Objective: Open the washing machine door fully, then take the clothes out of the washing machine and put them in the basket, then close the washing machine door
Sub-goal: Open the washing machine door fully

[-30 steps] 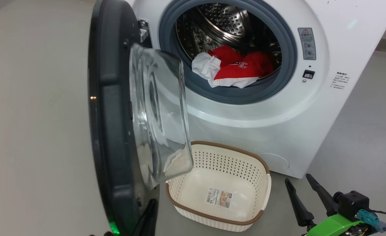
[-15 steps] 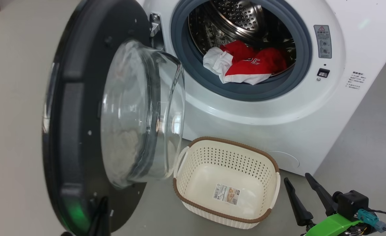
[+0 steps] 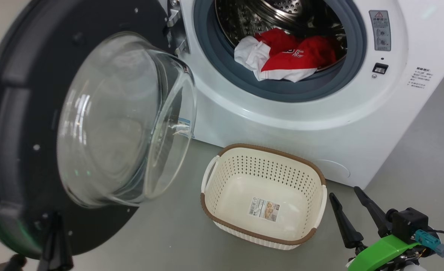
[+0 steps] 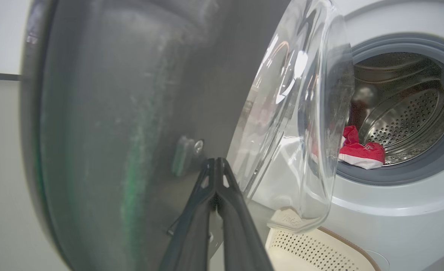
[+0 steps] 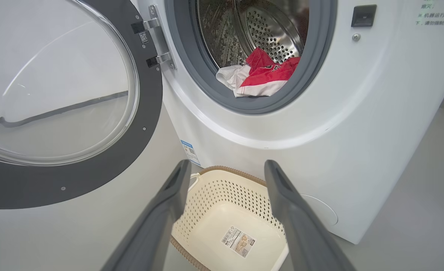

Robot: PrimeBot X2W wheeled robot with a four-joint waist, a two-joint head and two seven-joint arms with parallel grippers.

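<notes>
The washing machine door (image 3: 14, 113) stands swung out to the left, its glass bowl (image 3: 124, 120) bulging toward me. My left gripper (image 4: 216, 162) is shut with nothing in it, its tips against the door's dark inner face (image 4: 112, 113) low down; in the head view it (image 3: 54, 220) shows below the rim. Red and white clothes (image 3: 286, 56) lie at the drum's front lip inside the white washing machine (image 3: 282, 116). The cream basket (image 3: 267, 149) sits on the floor before the machine, nothing in it. My right gripper (image 3: 344, 192) is open, hanging right of the basket (image 5: 214, 195).
Grey floor (image 3: 169, 233) spreads around the basket and under the door. The door's hinge (image 5: 157, 41) is at the left of the grey gasket (image 5: 244, 107). A blue sticker (image 5: 188, 150) sits low on the machine's front.
The door has swung further out to the left, with my shut left gripper following its lower edge. The head view has shifted too. My right gripper has stayed put.
</notes>
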